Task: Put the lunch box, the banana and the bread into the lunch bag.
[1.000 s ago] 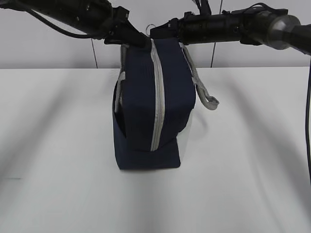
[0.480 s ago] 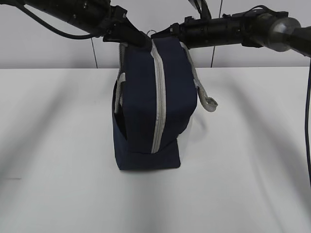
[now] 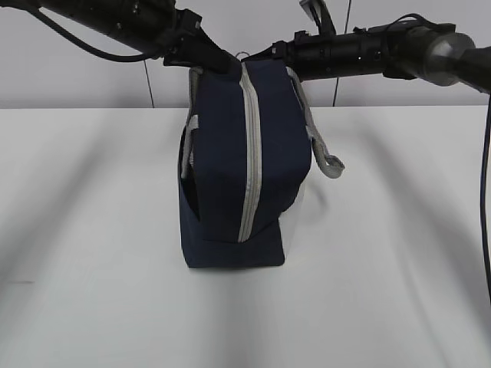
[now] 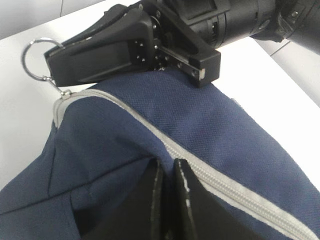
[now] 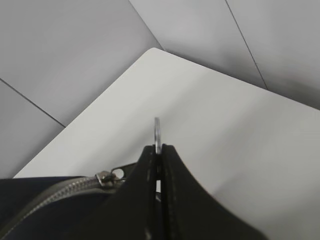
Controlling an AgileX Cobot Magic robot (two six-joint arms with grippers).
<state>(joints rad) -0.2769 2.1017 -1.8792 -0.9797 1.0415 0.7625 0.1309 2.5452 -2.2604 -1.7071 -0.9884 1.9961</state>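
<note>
- While both arms reach in from the upper corners of the exterior view, the lunch bag (image 3: 242,165) stands upright at the centre of the white table (image 3: 399,253), its narrow end facing the camera.
- Its grey zipper (image 3: 250,149) runs closed down the middle of that end and over the top, so nothing inside the bag can be seen.
- No lunch box, banana or bread shows in any view; whether they are inside cannot be told.
- A grey webbing handle (image 3: 321,149) droops off the bag's right side, in the middle right of the frame.
- The right gripper (image 5: 159,150) has its fingers pressed together on the metal ring pull (image 5: 157,131), which pokes up between the tips in the centre of the right wrist view; the zipper slider (image 5: 104,177) lies just to its left.
- In the left wrist view that same ring (image 4: 37,60) sits at the upper left, beside the black right gripper.
- The left gripper (image 4: 167,172), at the bottom centre of its own view, is closed narrowly, its fingers pinching the navy fabric just beside the zipper tape.
</note>
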